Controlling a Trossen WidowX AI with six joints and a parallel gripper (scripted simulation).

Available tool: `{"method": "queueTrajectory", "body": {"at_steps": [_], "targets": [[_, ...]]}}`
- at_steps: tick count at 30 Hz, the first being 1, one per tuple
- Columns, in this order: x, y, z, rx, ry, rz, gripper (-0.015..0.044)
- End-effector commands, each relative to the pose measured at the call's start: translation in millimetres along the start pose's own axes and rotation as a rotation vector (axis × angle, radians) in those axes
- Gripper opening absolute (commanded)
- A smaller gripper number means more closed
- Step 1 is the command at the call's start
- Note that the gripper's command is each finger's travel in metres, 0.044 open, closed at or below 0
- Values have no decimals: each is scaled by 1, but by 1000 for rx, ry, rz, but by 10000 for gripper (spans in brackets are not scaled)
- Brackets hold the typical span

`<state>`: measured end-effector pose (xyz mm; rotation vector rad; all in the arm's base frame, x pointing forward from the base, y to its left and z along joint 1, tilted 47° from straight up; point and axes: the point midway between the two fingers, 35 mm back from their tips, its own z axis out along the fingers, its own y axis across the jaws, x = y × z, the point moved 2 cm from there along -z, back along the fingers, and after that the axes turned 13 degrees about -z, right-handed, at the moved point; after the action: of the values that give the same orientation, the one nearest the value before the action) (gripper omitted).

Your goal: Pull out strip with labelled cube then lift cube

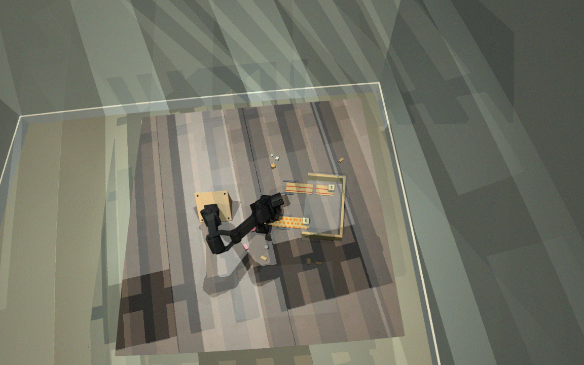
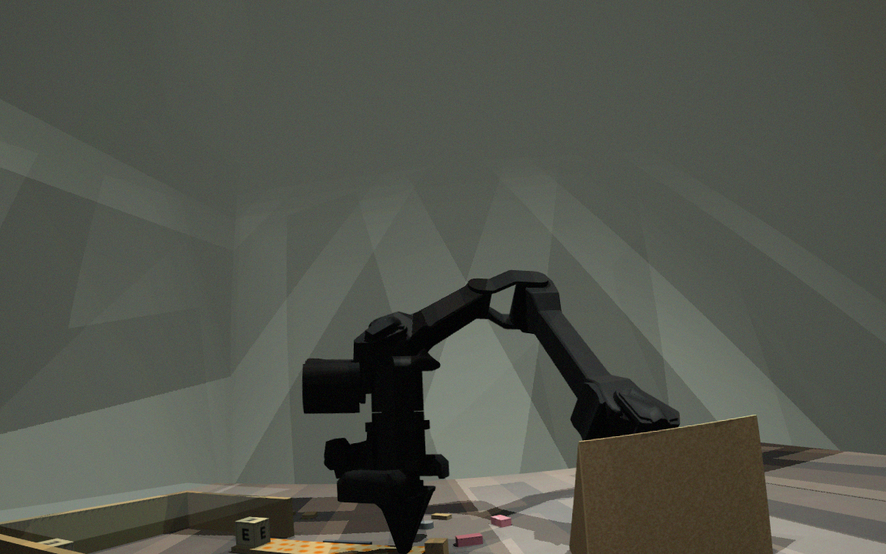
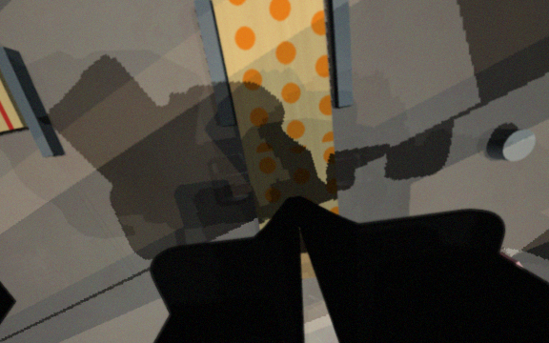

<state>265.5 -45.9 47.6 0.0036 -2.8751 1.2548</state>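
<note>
I have the arm [image 2: 501,309] reaching out from its tan mount [image 2: 670,488], elbow high, forearm sloping down and the wrist pointing straight at the floor. The gripper [image 2: 404,544] is closed tight, its tips meeting in a point that sits on the near end of the dotted strip [image 3: 279,71]. I cannot tell whether the tips pinch the thin strip or only press on it.

From the top view I get the layout that the side view hides. The dotted strip [image 1: 287,221] is in one piece and runs from under the wrist to the open side of the low wooden frame [image 1: 342,204], with the labelled cube [image 1: 305,220] on its far end, just at the frame's mouth. Beside it lies the striped strip [image 1: 300,187], which shows a gap along its length and carries a second cube [image 1: 330,186] inside the frame.

The side view shows height instead: the labelled cube [image 2: 252,534] stands flat on the strip, well apart from the gripper, with a pink block [image 2: 468,540] on the floor nearby.

The wrist camera shows most clearly the grey rails [image 3: 341,52] along both edges of the dotted strip and a small grey cylinder [image 3: 513,144] off to one side.
</note>
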Motion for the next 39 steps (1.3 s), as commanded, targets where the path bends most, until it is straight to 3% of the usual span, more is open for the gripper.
{"method": "queueTrajectory", "body": {"at_steps": [1,39], "targets": [[12,3,5,-6,27,-6,0],[66,16,4,-6,29,-8,0]]}}
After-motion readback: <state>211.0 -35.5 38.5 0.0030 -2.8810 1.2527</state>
